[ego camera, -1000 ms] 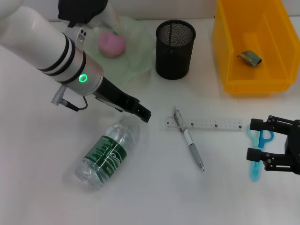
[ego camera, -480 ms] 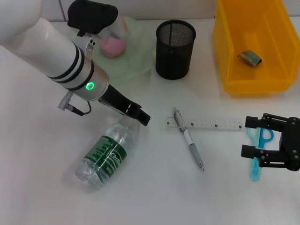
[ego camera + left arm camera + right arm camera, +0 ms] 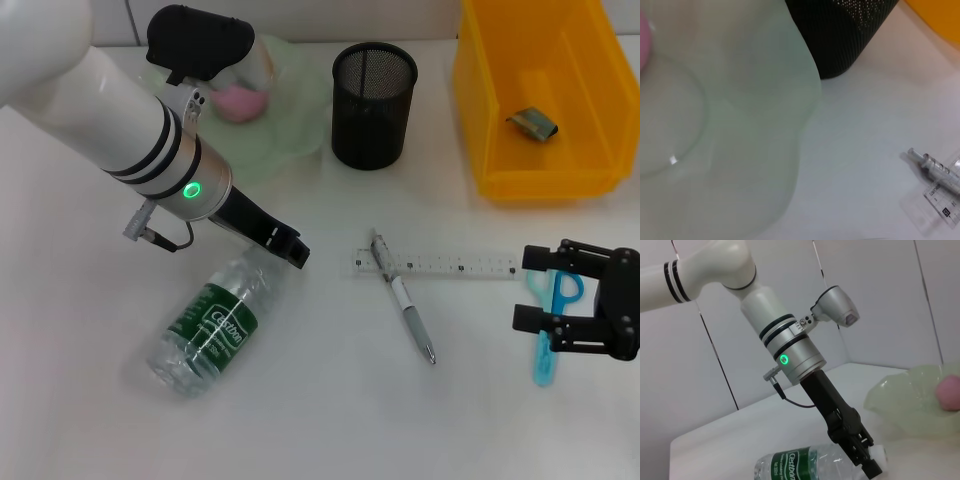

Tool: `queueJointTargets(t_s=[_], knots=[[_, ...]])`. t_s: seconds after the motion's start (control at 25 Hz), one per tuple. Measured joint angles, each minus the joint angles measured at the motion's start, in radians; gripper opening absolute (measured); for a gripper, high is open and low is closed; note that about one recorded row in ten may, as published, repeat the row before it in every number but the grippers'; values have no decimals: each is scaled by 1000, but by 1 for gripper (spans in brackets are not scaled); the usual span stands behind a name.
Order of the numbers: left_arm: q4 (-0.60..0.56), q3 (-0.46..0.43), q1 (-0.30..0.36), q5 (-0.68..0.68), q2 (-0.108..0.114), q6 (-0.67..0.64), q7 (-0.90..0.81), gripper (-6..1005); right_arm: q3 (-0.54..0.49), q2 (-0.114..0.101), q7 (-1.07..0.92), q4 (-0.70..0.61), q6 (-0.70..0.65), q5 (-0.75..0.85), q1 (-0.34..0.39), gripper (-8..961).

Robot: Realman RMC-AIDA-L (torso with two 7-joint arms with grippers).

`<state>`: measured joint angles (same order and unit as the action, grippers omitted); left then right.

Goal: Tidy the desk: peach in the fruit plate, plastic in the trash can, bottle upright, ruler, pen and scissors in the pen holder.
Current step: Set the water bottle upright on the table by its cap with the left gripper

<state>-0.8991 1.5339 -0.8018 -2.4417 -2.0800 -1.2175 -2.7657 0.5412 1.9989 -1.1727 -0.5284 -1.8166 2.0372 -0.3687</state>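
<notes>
Left jaws (image 3: 287,247) at the cap end of the bottle (image 3: 205,328), which lies flat mid-surface; their state cannot be told. Right jaws (image 3: 545,291) open over the scissors (image 3: 548,335) near the right edge. Done: peach (image 3: 238,99) in fruit plate (image 3: 300,110), plastic (image 3: 532,124) in trash can (image 3: 480,90). Remaining: bottle, ruler (image 3: 450,265), pen (image 3: 405,305), scissors.

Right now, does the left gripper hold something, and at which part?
The left gripper is at the cap end of the lying bottle, but a closed hold cannot be told.

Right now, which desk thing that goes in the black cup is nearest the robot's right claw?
The blue scissors. They lie right under the right gripper, while the pen and the ruler lie farther toward the middle.
</notes>
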Motion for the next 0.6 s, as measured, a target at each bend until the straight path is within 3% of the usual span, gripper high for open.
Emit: queueJointTargets(t_s=[0.28,0.44,0.48,0.6], knots=[[-30,2,19,15,0,-11,10,444,-2,0,0,0,4,0,0,826],[-114,2,62,47,2,-17,12,444,-3,0,-1,-1,15,-1,1,826],[-180,2,97,71,5,-21,14,444,-3,0,-1,-1,15,-1,1,826],[-180,2,97,71,5,-21,14,444,0,0,-13,0,5,-3,-2,826]])
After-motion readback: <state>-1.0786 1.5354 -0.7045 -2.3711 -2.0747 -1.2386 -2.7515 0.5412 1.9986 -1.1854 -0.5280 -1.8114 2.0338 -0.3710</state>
